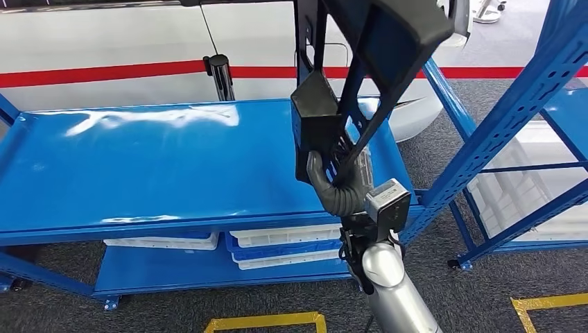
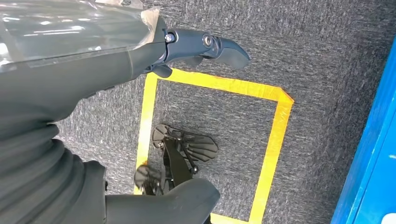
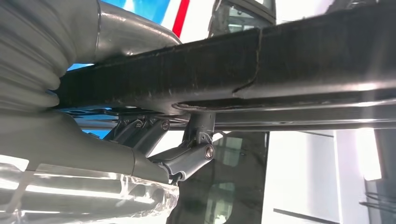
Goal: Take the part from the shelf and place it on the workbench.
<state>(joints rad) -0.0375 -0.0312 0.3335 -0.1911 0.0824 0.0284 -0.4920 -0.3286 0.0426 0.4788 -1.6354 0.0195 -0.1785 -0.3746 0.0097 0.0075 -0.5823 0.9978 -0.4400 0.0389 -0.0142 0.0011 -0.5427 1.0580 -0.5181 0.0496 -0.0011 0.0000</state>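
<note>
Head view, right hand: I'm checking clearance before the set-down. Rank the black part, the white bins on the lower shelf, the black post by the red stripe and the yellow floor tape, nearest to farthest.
1. Black part: gripped by the right hand, over the blue workbench.
2. White bins: just below, on the lower shelf.
3. Yellow floor tape and black post: tape on the floor below left, post beyond the bench; too close to call.

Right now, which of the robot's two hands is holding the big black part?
The right hand. It grips the black part above the blue workbench, while the left hand holds nothing and hangs over the grey carpet.
</note>
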